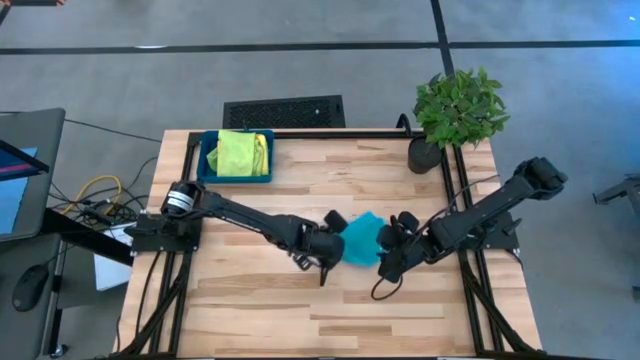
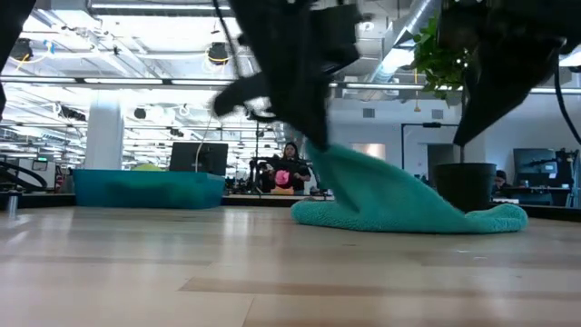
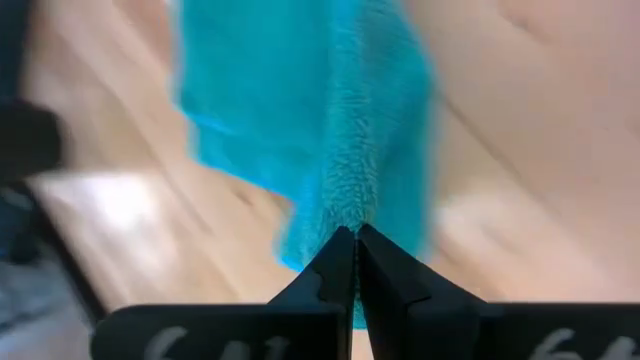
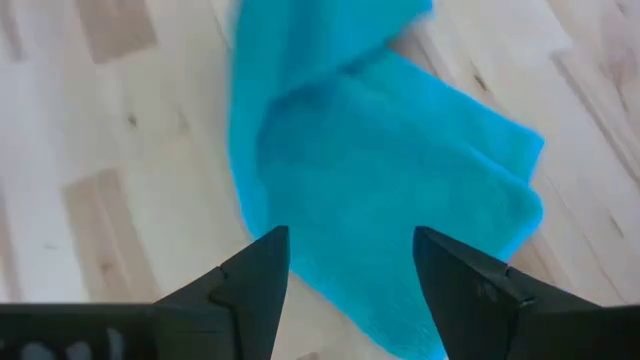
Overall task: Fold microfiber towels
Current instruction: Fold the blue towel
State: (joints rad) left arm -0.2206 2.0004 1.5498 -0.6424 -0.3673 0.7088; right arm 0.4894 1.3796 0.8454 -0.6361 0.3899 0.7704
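fuzzy teal towel (image 1: 362,240), rumpled | my left gripper (image 3: 355,240) pinches its edge | my right gripper (image 4: 350,262) spread over it

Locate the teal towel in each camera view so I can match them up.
High view: table centre, teal towel between both grippers.
Low view: right of centre, one end lifted.
Left wrist view: pinched by left gripper.
Right wrist view: beneath open right gripper.
Shared landmark: left gripper's pinch.

An open-plan office or lab was shown: exposed ceiling ducts (image 2: 427,18), strip lighting, monitors (image 2: 197,156) and a seated person (image 2: 289,168) were seen at centre behind the table (image 2: 272,272).
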